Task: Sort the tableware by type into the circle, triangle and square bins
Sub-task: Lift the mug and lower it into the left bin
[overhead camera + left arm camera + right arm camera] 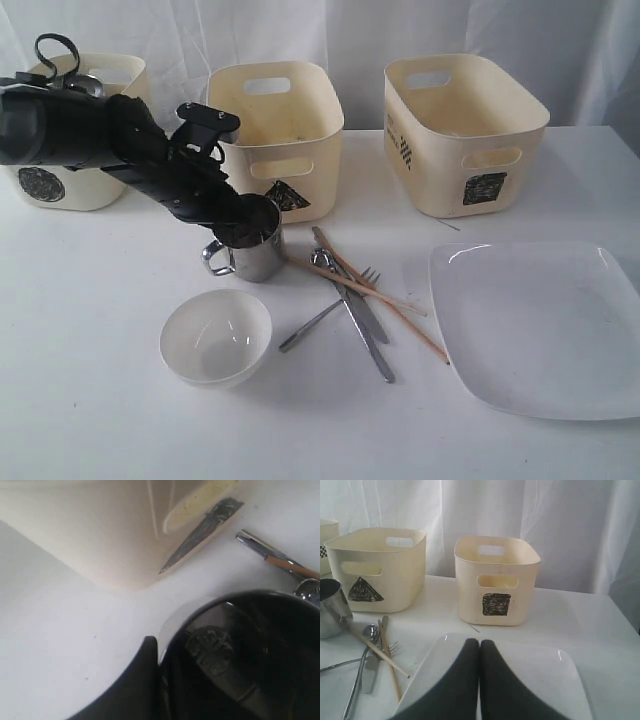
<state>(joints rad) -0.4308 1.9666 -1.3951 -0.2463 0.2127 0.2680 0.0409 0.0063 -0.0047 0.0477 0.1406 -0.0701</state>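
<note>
The left gripper (248, 215) leans down from the left onto the steel mug (258, 258), with one finger (142, 680) outside its wall. The other finger is in the dark inside, and the two squeeze the wall. The shiny mug stands just before the triangle bin (300, 140). The right gripper (479, 644) is closed on nothing, short of the white plate (542, 677)

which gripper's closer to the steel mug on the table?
Left. The left gripper is at the rim of the steel mug; the right gripper is short of the white square plate, well away.
</note>
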